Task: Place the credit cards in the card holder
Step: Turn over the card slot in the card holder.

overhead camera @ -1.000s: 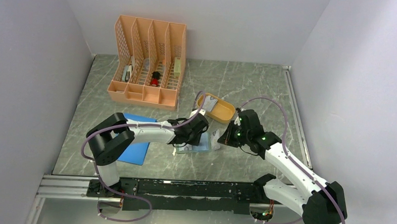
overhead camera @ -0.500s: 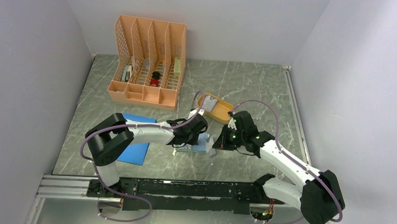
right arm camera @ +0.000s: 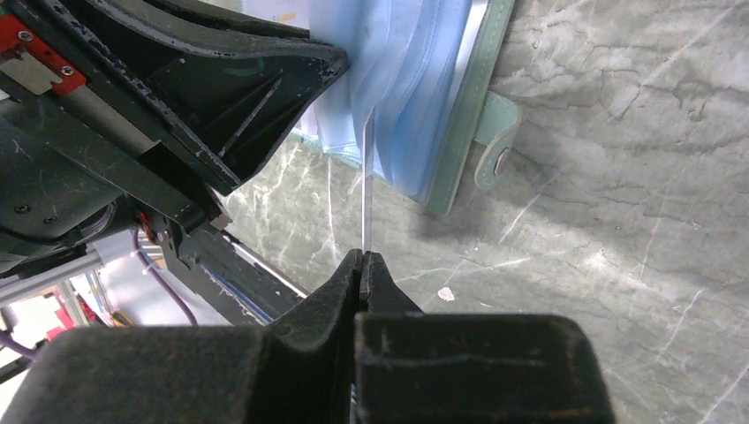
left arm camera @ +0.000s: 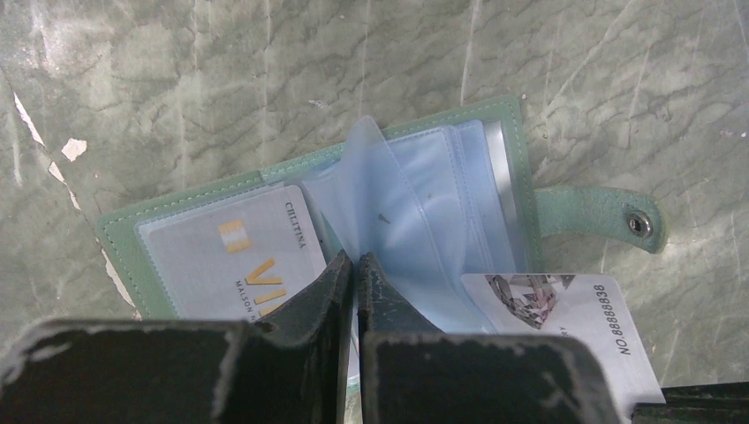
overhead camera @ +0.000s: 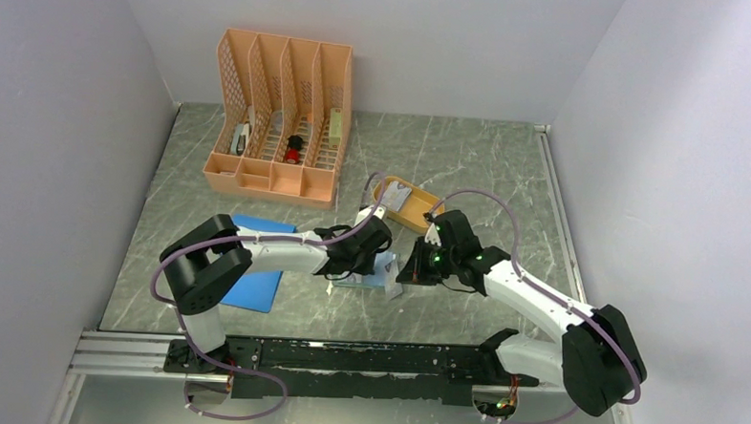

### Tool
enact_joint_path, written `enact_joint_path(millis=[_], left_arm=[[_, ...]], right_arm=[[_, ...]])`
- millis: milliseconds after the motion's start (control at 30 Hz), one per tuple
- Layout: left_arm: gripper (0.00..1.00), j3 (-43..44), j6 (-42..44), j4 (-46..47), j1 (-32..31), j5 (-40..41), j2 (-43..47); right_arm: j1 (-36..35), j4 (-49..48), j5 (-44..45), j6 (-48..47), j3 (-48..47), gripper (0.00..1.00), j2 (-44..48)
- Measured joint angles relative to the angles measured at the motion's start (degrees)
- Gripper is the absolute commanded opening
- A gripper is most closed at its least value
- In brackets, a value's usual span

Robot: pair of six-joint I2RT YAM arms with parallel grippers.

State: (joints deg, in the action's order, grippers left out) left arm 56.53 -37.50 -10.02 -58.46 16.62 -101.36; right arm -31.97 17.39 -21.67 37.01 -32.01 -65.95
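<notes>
Insertion step, card at the mouth of the pocket. The card holder (left arm camera: pixel 199 190) lies open flat on the surface (left arm camera: pixel 265 71), near the front middle and between the two arms. The left pincer (left arm camera: pixel 355 265) is closed on a single pocket leaf (left arm camera: pixel 380 194), pinching it upright so that the stack of leaves fans apart. The right pincer (right arm camera: pixel 364 256) is closed tight on the long side of a loose card (left arm camera: pixel 565 314), which the right wrist view shows edge-on, its far end just reaching the blue leaves. A seated card (left arm camera: pixel 234 252) already fills the left-hand pocket.

The next move probably calls for lining the card's edge up with the gap beside the lifted leaf and sliding it in straight, since the leaves are limp and could buckle.

Materials: the holder's cover is soft sage-green leatherette with stitched borders. The leaves are thin, glossy, pale blue film. The cards are stiff, flat and pale grey with faint print. The snap tab (left arm camera: pixel 601 216) ends in a small metal stud. The surface is veined grey-green marble pattern.
</notes>
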Motion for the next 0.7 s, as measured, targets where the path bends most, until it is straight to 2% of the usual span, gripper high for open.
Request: enact_joint_path(millis=[133,333,700], left_arm=[[0.09,-0.2,-0.1,0.1,0.0,0.0,0.1],[0.09,-0.7,-0.5,0.0,0.0,-0.2,0.6],[0.09,-1.2,-0.9,0.0,0.0,-0.2,1.1]], right_arm=[[-0.2,0.6,2.2,0.2,0.0,0.00,0.8],[-0.2,1.8,6.6,0.2,-1.3,0.00,7.0],[-0.2,-0.8,1.3,0.7,-2.0,0.00,-0.1]])
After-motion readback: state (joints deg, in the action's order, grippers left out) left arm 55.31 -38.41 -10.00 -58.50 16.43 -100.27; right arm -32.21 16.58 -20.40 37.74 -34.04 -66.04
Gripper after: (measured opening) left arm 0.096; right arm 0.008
